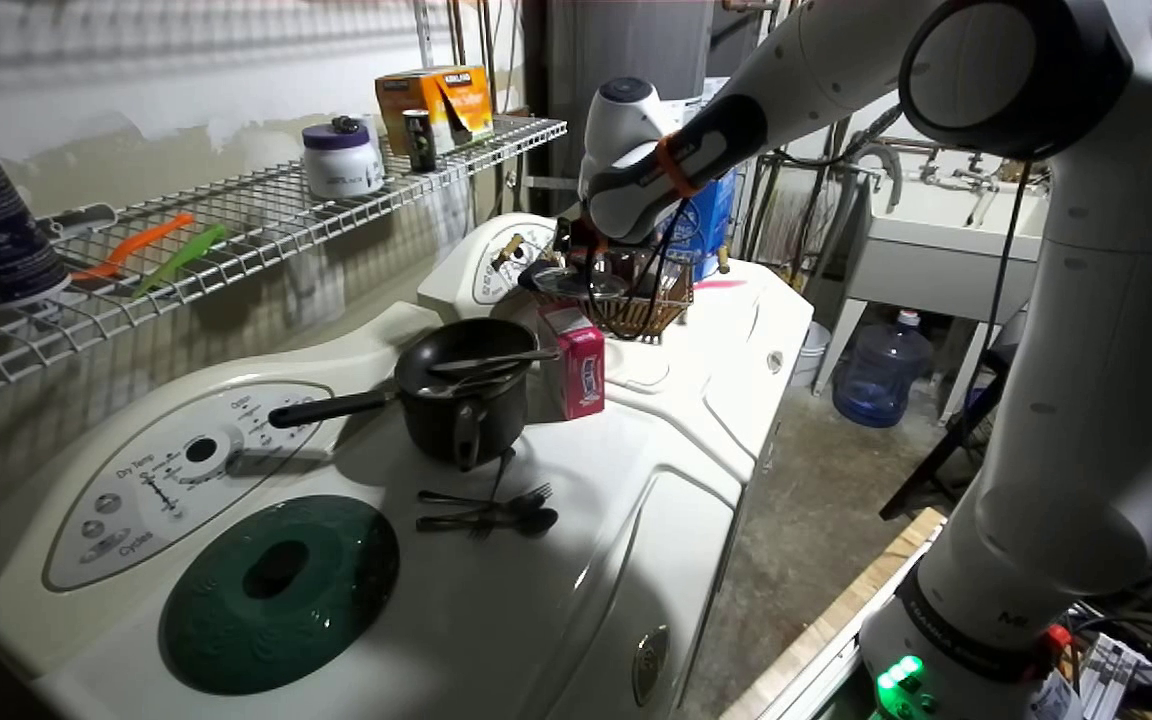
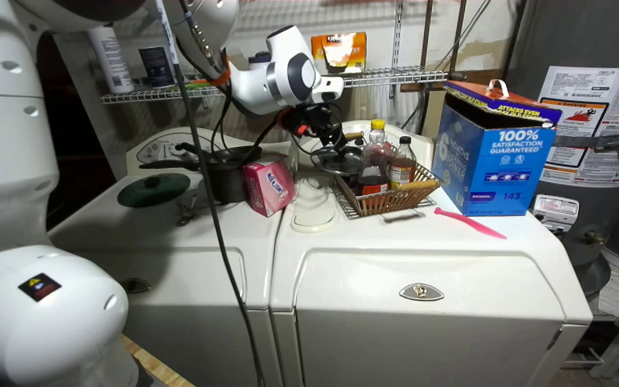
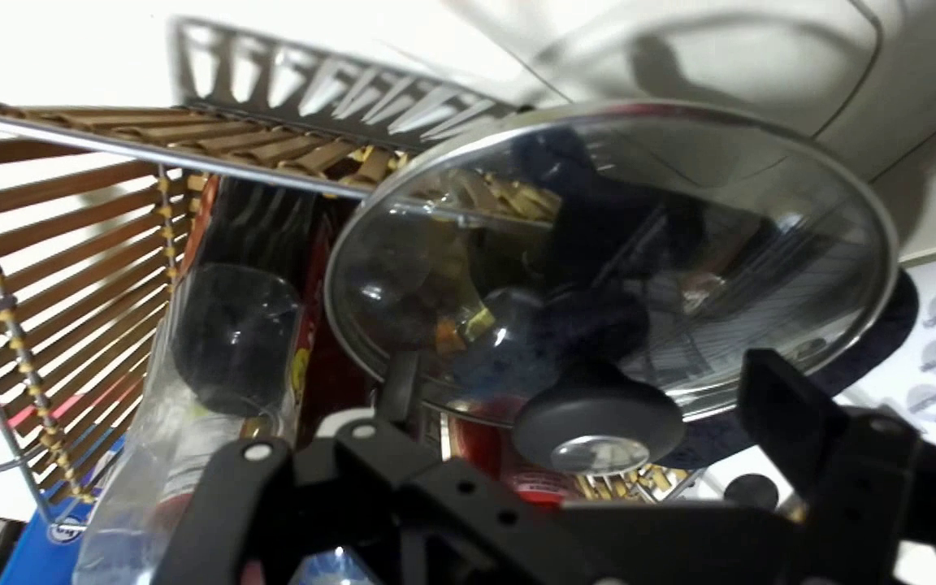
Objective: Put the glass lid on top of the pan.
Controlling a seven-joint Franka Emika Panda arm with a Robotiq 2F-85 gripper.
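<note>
At one end of the slatted basket (image 2: 393, 202) lies the glass lid (image 3: 610, 252), its knob (image 3: 598, 422) ungripped between the wide-spread jaws of your gripper (image 3: 583, 375). Close squarely, then lift clear of the bottles (image 2: 403, 164) before crossing to the pan (image 1: 433, 427).

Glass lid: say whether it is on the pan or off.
Off: in an exterior view the glass lid shows apart from the pan, partly over the basket.

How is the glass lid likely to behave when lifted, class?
The glass lid is probably stiff but fragile, being clear glass. It may swing or tip, since its knob is much narrower than the lid. Its glossy, reflective face could be slippery.
</note>
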